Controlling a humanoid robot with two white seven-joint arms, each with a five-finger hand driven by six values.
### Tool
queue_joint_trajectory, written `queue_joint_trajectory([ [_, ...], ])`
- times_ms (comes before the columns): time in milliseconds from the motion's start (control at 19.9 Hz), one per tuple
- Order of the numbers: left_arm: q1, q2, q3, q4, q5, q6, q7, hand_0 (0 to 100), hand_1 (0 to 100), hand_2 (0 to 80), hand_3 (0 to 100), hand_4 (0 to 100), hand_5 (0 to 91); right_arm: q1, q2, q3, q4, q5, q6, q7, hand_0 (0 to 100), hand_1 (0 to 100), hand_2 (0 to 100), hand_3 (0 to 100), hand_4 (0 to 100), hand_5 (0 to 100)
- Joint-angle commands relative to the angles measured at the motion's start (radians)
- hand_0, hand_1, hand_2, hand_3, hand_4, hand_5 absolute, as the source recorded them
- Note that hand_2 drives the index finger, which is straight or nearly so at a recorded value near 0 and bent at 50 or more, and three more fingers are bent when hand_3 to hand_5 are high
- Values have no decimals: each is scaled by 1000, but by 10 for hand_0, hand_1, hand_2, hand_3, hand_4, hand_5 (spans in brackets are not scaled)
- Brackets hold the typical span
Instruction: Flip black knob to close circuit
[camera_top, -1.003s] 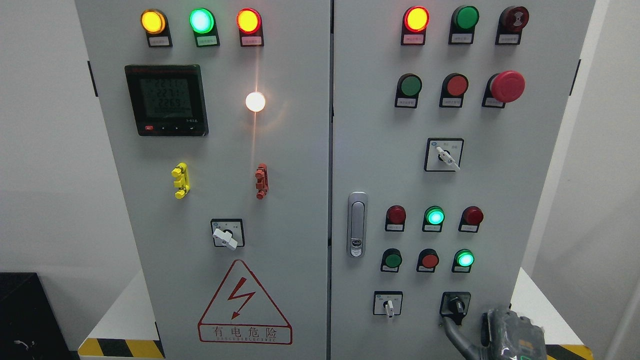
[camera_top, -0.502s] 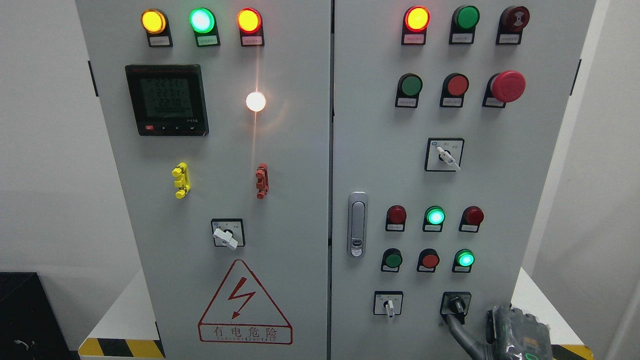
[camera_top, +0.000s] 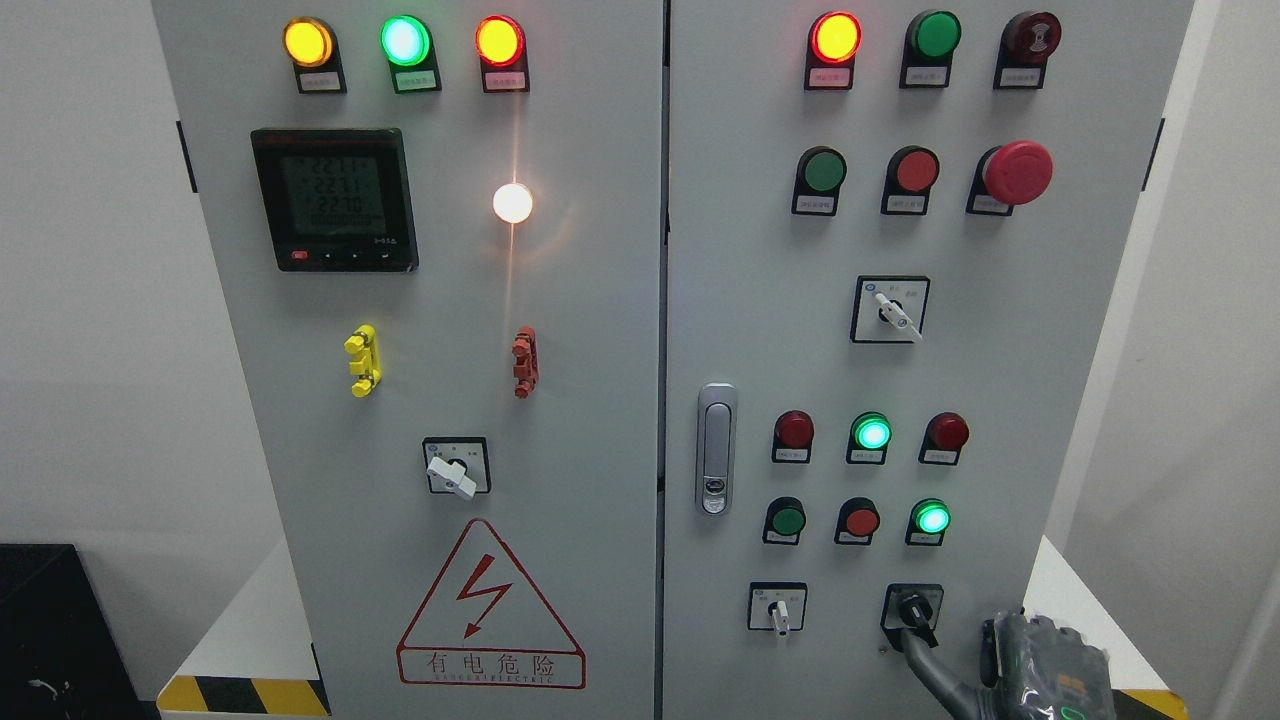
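The black knob (camera_top: 912, 607) sits on a black square plate at the lower right of the grey cabinet's right door (camera_top: 1010, 380). Its handle points down, leaning slightly to the right. My right hand (camera_top: 1045, 668) shows at the bottom right corner, just below and to the right of the knob. A slender grey part of the hand reaches up and left to the knob's lower end and seems to touch it. Most of the hand is cut off by the picture's edge. No left arm shows.
A white selector switch (camera_top: 779, 608) sits left of the knob, with lit green lamps (camera_top: 931, 518) and red buttons above. A door latch (camera_top: 714, 448) is on the right door's left edge. The left door carries a meter (camera_top: 333, 199) and a warning triangle (camera_top: 489, 603).
My right hand has drifted a little to the right. The knob's handle looks turned slightly toward the lower right.
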Motion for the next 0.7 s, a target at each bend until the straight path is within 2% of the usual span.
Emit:
queue_joint_trajectory([
  [0, 23, 0, 0, -29, 0, 1, 0, 120, 556, 0, 0, 0, 0, -1, -8, -11, -2, -2, 2, -3, 0, 0, 890, 1000, 984, 1000],
  [652, 23, 0, 0, -29, 0, 1, 0, 120, 556, 0, 0, 0, 0, -3, -8, -25, -13, -5, -4, -2, 0, 0, 889, 1000, 982, 1000],
])
